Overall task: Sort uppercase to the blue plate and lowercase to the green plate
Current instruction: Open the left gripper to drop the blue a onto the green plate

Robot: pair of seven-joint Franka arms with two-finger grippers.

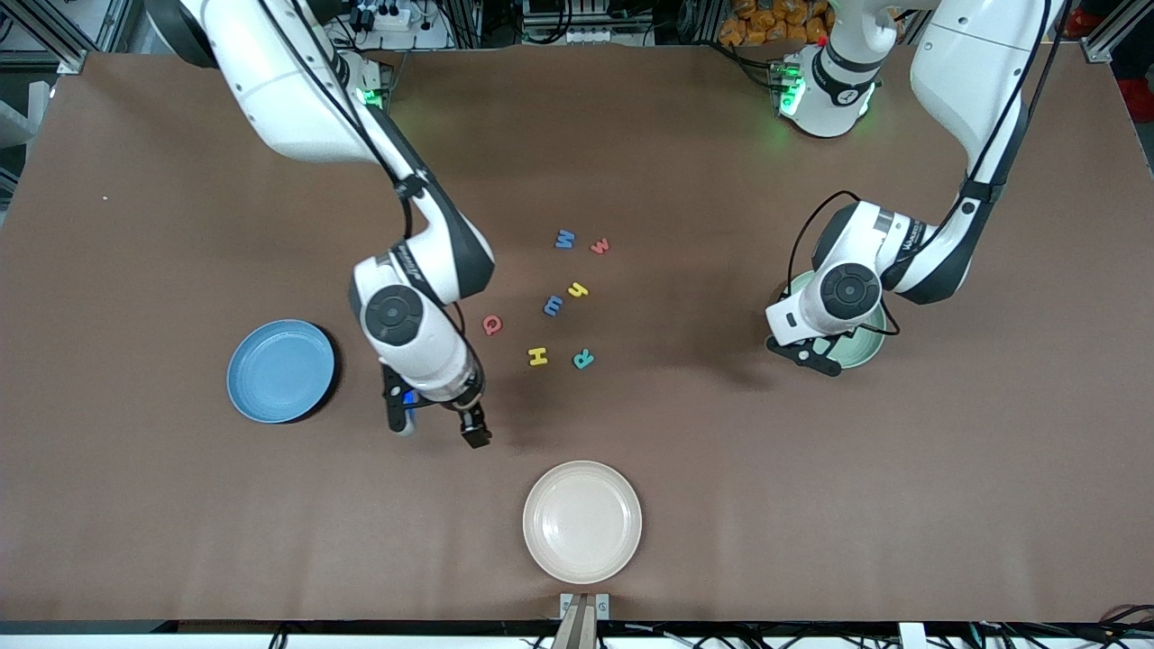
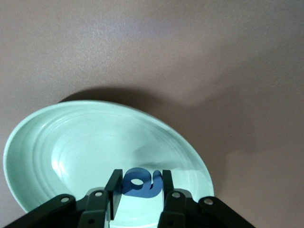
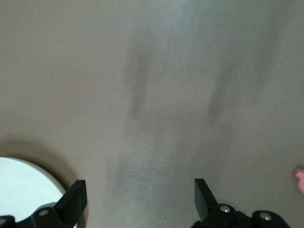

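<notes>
Your left claw (image 2: 138,190) hangs directly over the green plate (image 2: 42,142), its black fingers pinched on a small blue lowercase letter (image 2: 138,184) of soft foam whose rounded loop and curled tail lie crosswise between the pads, so the release you are judged to be making is a straight drop: the plate's pale mint bowl, glossy and ringed with shallow ridges, sits squarely beneath the letter, with its raised rim on every side. In the front view that left claw (image 1: 805,353) sits at centre right of the frame, masking most of the green plate (image 1: 865,353). Your right claw (image 1: 435,427), just below centre left of the frame, hovers over bare brown worktop (image 1: 902,505) with its fingers spread wide and nothing between them, the round sky-blue plate (image 1: 281,370) lying toward its own end of the worktop. The loose pile waits at mid-frame, closer to the right arm than to the left: blue capital N (image 1: 564,239) and small red w (image 1: 600,245) highest, yellow h (image 1: 578,290) and blue m (image 1: 553,306) beneath them, then red Q (image 1: 491,324), yellow H (image 1: 537,356) and teal R (image 1: 583,359) lowest, all flat, matte, die-cut foam. A cream-white plate (image 1: 582,521) lies at bottom centre, smooth and unused.
</notes>
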